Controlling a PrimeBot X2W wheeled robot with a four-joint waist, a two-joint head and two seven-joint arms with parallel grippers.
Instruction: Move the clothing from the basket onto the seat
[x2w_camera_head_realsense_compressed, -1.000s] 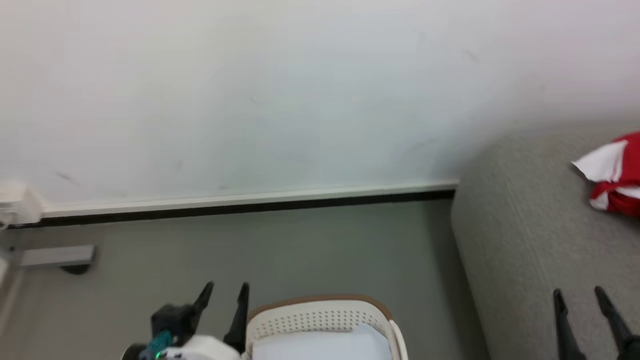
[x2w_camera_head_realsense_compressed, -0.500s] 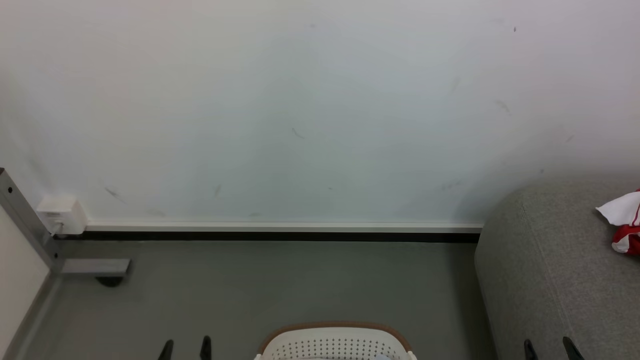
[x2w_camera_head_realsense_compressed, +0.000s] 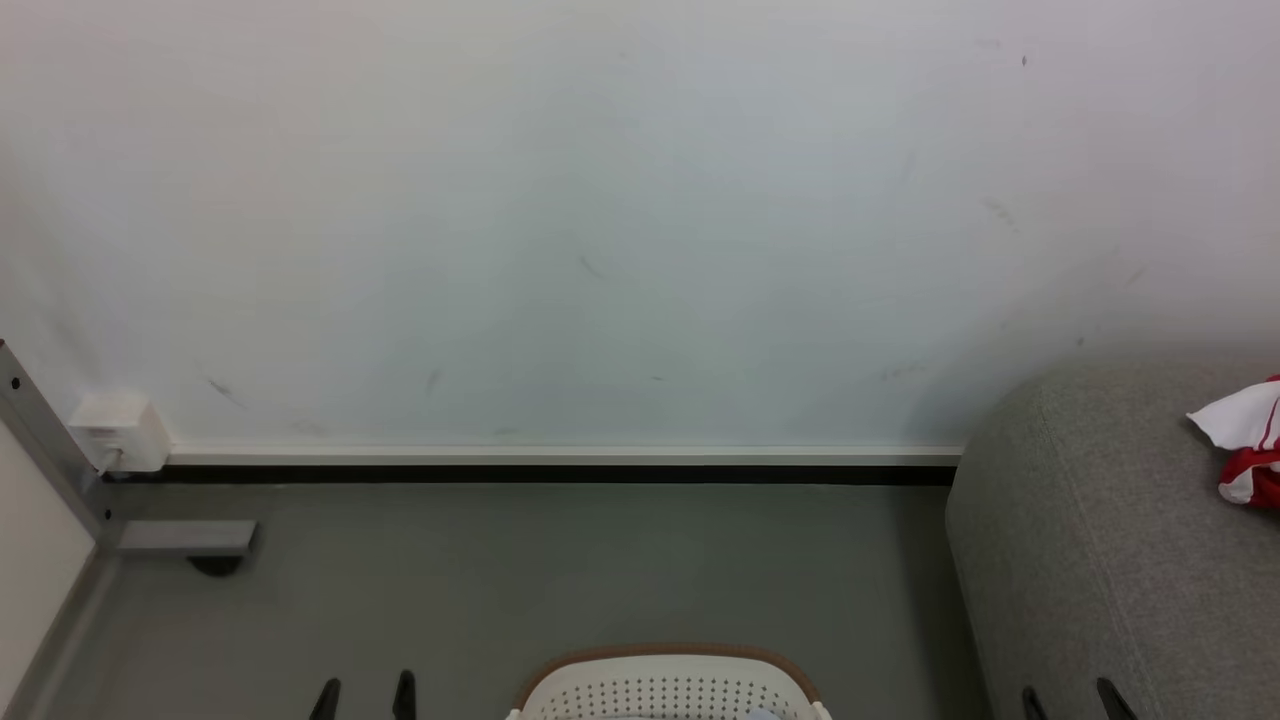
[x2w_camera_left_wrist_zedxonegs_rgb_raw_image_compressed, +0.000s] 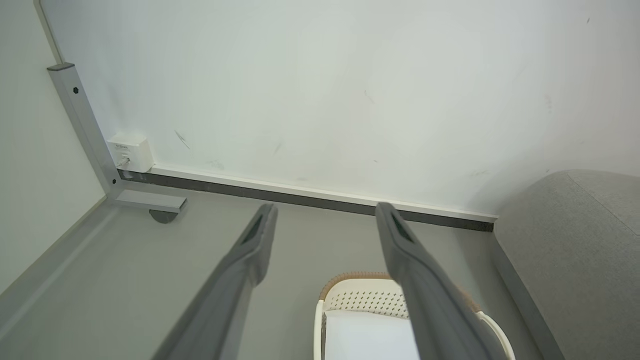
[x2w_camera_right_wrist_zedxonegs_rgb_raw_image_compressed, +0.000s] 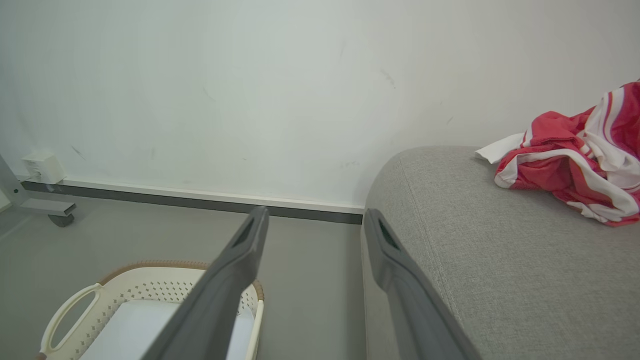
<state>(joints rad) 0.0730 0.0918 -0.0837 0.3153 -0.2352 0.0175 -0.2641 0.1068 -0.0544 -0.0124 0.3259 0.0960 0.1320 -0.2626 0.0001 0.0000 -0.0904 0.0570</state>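
The red and white clothing (x2w_camera_right_wrist_zedxonegs_rgb_raw_image_compressed: 575, 160) lies bunched on the grey seat (x2w_camera_right_wrist_zedxonegs_rgb_raw_image_compressed: 475, 250), far to the right; its edge also shows in the head view (x2w_camera_head_realsense_compressed: 1250, 450) on the seat (x2w_camera_head_realsense_compressed: 1100, 560). The off-white basket (x2w_camera_head_realsense_compressed: 665, 685) with its brown rim stands on the floor left of the seat; its inside (x2w_camera_left_wrist_zedxonegs_rgb_raw_image_compressed: 370, 330) shows a pale bare bottom. My left gripper (x2w_camera_left_wrist_zedxonegs_rgb_raw_image_compressed: 325, 212) is open and empty to the left of the basket. My right gripper (x2w_camera_right_wrist_zedxonegs_rgb_raw_image_compressed: 315, 217) is open and empty over the seat's near left edge (x2w_camera_head_realsense_compressed: 1068, 700).
A white wall with a dark skirting (x2w_camera_head_realsense_compressed: 560, 470) runs behind the grey floor. At the left stand a grey metal frame leg with a caster (x2w_camera_head_realsense_compressed: 185, 540) and a white wall box (x2w_camera_head_realsense_compressed: 115, 430).
The head camera has tilted up, so the basket and both grippers sit lower in the picture. Both grippers stay open and nothing has been picked up or let go.
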